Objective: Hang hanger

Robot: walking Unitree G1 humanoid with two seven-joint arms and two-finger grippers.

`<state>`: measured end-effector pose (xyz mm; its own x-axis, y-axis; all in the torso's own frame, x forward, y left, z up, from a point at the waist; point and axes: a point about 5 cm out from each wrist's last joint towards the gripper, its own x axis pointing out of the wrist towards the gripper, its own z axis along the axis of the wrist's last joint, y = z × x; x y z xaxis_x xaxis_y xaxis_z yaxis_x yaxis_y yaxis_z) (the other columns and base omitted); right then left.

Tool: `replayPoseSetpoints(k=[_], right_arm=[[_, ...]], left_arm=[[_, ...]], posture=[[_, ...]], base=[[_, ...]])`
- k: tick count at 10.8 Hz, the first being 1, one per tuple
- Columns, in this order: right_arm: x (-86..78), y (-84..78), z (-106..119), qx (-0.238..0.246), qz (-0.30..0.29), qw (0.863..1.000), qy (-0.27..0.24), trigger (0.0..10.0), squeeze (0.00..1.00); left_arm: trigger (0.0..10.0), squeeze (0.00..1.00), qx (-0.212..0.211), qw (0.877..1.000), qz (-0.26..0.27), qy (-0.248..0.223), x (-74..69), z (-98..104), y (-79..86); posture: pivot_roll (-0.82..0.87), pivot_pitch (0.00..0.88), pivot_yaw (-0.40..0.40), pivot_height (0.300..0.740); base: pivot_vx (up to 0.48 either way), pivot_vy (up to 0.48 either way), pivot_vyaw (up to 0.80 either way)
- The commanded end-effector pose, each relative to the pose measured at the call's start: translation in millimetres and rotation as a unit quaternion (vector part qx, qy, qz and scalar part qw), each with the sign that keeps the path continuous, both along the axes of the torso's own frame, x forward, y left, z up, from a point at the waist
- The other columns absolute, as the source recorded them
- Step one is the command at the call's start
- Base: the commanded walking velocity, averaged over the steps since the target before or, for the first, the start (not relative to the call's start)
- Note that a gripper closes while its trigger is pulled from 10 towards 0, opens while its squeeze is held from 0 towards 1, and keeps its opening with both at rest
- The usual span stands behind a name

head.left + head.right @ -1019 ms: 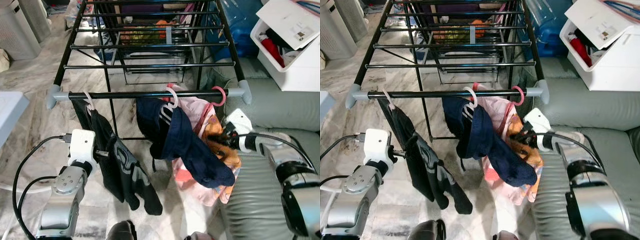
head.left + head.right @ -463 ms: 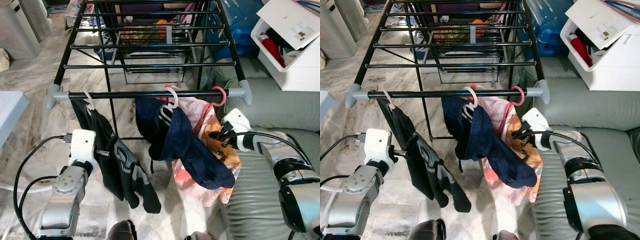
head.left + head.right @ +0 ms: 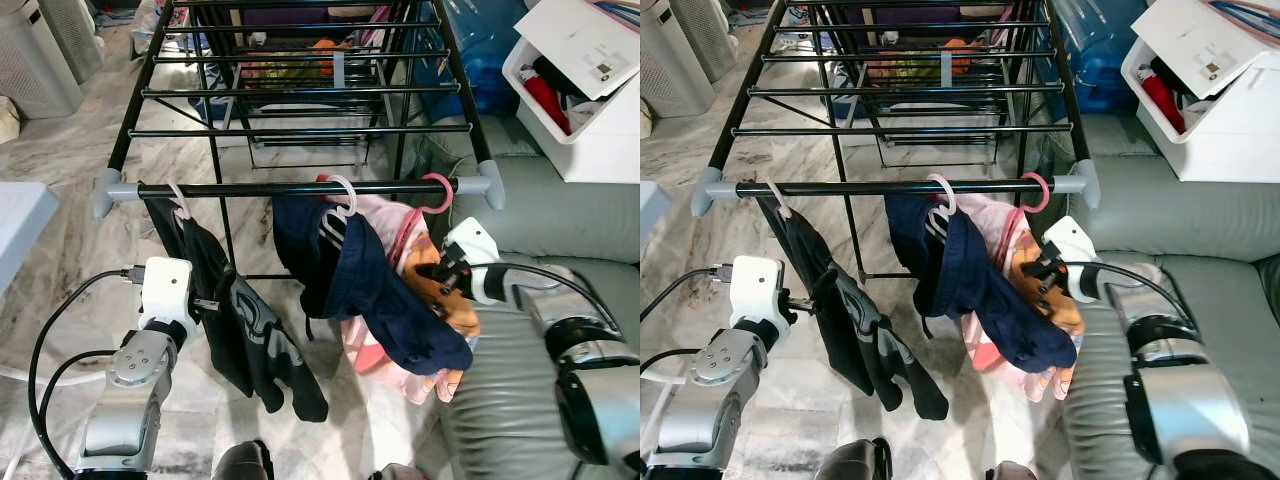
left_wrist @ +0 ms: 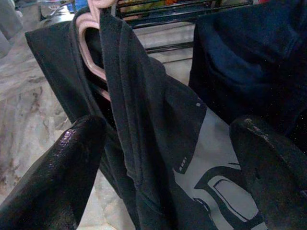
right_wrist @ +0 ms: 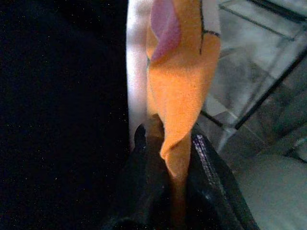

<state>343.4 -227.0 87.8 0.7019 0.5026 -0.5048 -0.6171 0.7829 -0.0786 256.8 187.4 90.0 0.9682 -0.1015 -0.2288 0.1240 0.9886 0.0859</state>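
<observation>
Pink hanger (image 3: 436, 192) hooks the rail (image 3: 300, 188); its orange garment (image 5: 180, 91) sits between right gripper (image 5: 168, 148) jaws.

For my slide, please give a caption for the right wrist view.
Right gripper pinching the orange cloth beside a navy garment.

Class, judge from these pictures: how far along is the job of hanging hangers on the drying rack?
Done: three hangers hook over the rack's front rail: the black shirt, the navy garment and the pink hook. In hand: the right gripper pinches the orange garment under that hook; the left gripper is open around the black shirt. Left: probably letting go and backing away.
</observation>
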Motion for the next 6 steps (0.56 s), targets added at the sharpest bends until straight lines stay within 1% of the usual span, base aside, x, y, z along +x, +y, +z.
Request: replayPoseSetpoints(k=[1, 2, 3, 4, 5, 6], right_arm=[[1.8, -3.9, -1, 0.017, -0.055, 0.998, -0.011, 0.0, 0.00], [7.5, -5.1, 6, 0.036, -0.113, 0.991, -0.057, 0.0, 0.00], [7.1, -2.1, 11, 0.059, -0.130, 0.983, -0.112, 0.0, 0.00], [3.5, 0.8, 12, 0.072, -0.143, 0.977, -0.144, 0.0, 0.00], [-7.3, 3.3, 11, 0.077, -0.165, 0.965, -0.187, 0.0, 0.00], [-18.0, 4.2, 7, 0.075, -0.180, 0.961, -0.196, 0.0, 0.00]], left_arm=[[10.0, 0.00, -0.001, 1.000, 0.007, 0.003, -0.9, -2, 2.5], [10.0, 0.00, -0.003, 1.000, 0.009, 0.004, -2.0, -5, 1.8], [10.0, 0.00, -0.012, 1.000, 0.015, 0.005, -2.2, -8, -0.8], [10.0, 0.00, -0.016, 1.000, 0.017, 0.003, -1.7, -10, -3.3], [10.0, 0.00, -0.024, 1.000, 0.016, 0.000, -0.1, -11, -9.6], [10.0, 0.00, -0.028, 1.000, 0.010, -0.003, 1.5, -11, -13.6]], posture=[[0.01, 0.073, 0.033, 0.740], [0.01, 0.052, 0.029, 0.740], [0.00, 0.033, 0.025, 0.740], [-0.01, 0.025, 0.026, 0.740], [-0.03, 0.012, 0.029, 0.740], [-0.04, 0.005, 0.028, 0.740]], base=[[0.000, 0.000, 0.00], [0.000, 0.000, 0.00], [0.000, 0.000, 0.00], [0.000, 0.000, 0.00], [0.000, 0.000, 0.00], [0.000, 0.000, 0.00]])
